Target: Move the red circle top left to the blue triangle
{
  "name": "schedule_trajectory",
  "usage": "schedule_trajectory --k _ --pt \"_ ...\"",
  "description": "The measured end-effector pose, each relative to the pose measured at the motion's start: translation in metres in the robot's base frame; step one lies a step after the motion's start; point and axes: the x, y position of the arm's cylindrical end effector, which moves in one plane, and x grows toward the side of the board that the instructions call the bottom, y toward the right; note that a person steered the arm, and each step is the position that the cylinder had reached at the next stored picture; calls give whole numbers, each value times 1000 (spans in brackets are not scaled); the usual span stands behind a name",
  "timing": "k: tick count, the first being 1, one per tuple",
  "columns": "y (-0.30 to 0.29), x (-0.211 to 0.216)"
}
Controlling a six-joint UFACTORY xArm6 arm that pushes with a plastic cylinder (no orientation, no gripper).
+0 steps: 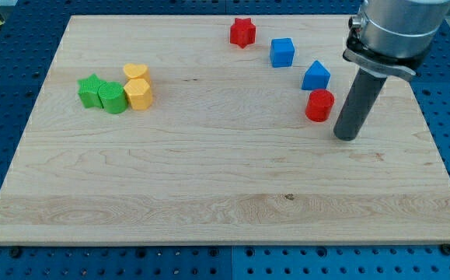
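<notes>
My tip point(347, 137), a bare rod with no hand to open or close, sits just right of the red circle point(319, 105), which lies right under the blue triangle point(315, 76). Probably staged for a push up-left. Blue cube point(282, 52) farther upper left on tabletop point(209, 194).

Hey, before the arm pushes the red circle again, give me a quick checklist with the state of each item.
1. Red circle in view: ok.
2. Blue triangle in view: ok.
3. Red circle at the blue triangle's top left: not ok, it sits just below it.
4. My tip beside the red circle: ok, at its right, slightly lower.
5. My tip touching the red circle: not ok, a gap shows.
6. Blue cube near the target spot: cannot tell if it blocks.
</notes>
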Motion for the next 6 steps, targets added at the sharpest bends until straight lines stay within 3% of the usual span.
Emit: schedule_trajectory --k 6 --pt "-106 -114"
